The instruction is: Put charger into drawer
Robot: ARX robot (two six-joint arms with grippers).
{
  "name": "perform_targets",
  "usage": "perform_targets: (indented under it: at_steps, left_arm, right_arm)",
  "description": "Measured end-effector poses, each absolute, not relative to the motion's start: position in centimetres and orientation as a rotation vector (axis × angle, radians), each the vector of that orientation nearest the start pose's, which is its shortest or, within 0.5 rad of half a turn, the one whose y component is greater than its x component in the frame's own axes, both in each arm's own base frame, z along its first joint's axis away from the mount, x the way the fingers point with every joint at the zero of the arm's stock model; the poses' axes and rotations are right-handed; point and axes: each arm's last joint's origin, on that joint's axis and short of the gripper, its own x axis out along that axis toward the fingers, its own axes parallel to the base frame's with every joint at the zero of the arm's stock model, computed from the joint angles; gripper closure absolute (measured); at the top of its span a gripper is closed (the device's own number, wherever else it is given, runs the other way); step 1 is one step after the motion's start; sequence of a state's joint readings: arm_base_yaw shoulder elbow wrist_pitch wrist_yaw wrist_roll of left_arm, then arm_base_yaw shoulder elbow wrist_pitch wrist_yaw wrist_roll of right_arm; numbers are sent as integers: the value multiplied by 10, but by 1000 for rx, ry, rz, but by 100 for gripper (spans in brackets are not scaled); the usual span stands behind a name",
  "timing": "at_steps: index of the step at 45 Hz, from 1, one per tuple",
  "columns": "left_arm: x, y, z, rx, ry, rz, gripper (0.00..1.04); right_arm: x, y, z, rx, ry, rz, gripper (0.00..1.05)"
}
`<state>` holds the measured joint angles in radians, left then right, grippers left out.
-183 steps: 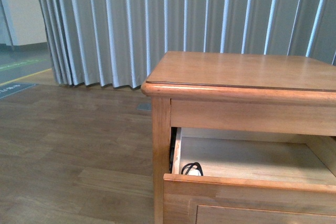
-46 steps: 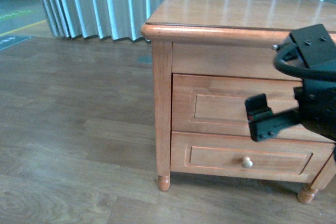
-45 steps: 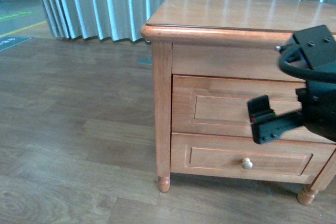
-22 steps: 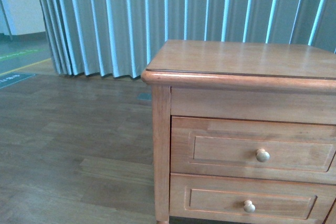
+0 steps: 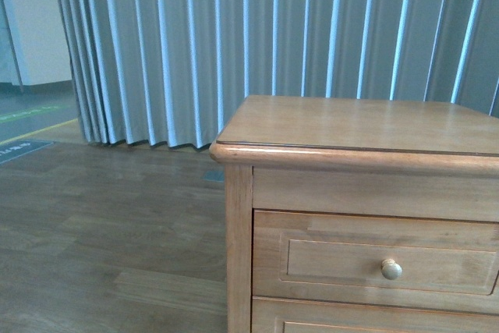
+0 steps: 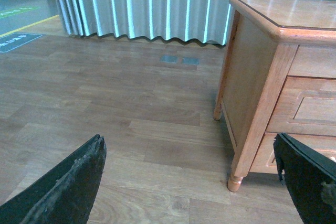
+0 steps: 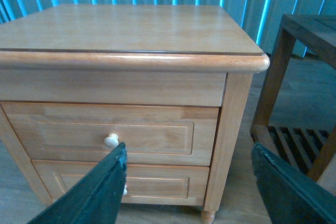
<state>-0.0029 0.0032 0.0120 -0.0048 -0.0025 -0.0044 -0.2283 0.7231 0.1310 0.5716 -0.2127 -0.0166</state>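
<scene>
Drawer [image 5: 374, 259] sits shut, lower right of the front view, flush in the wooden nightstand [image 5: 359, 126]; its right end is cut off by the frame edge. Charger not visible in any view, so where it lies can't be told from these pictures. Small round pale knob [image 5: 391, 269] centred on the recessed panel front. Below it only the top strip of the lower drawer [image 5: 366, 324] shows, cropped at the bottom edge.

Right wrist view: same drawer [image 7: 113, 135] mid-left, knob [image 7: 111, 140] just above the tip of one dark finger; right gripper [image 7: 197, 187] fingers spread wide at the lower corners, holding nothing, apart from the cabinet. Lower drawer partly hidden behind the left finger tip. Dark slatted wooden rack [image 7: 294, 103] at the right edge, mostly cropped.

Left wrist view: left gripper [image 6: 191, 184] fingers also spread wide, empty, over wood-plank floor [image 6: 131, 119]; nightstand at the right with a turned foot [image 6: 234, 183].

Behind it, pleated grey-blue curtain [image 5: 257, 37] fills the upper frame. Honey-coloured smooth wood, rounded top edge.
</scene>
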Motion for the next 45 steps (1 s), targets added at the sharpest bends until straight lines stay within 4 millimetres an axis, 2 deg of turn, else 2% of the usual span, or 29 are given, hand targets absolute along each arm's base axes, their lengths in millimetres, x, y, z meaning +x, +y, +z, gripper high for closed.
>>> perform_targets:
  at_steps: [3, 9, 16, 22, 26, 45]
  left_arm:
    - [97, 0, 167, -4, -4, -1, 6]
    - [97, 0, 167, -4, -4, -1, 6]
    - [97, 0, 167, -4, -4, -1, 6]
    - [97, 0, 167, -4, -4, -1, 6]
    - [97, 0, 167, -5, -4, 0, 6]
    - [97, 0, 167, -4, -4, -1, 6]
  right_arm:
    - [148, -25, 188, -12, 7, -12, 47]
    - [139, -16, 181, -11, 10, -9, 79]
    - [132, -11, 178, -12, 5, -11, 104]
    - [127, -1, 173, -10, 1, 0, 103]
    - [124, 0, 167, -10, -1, 0, 103]
    - [113, 0, 168, -10, -8, -3, 103]
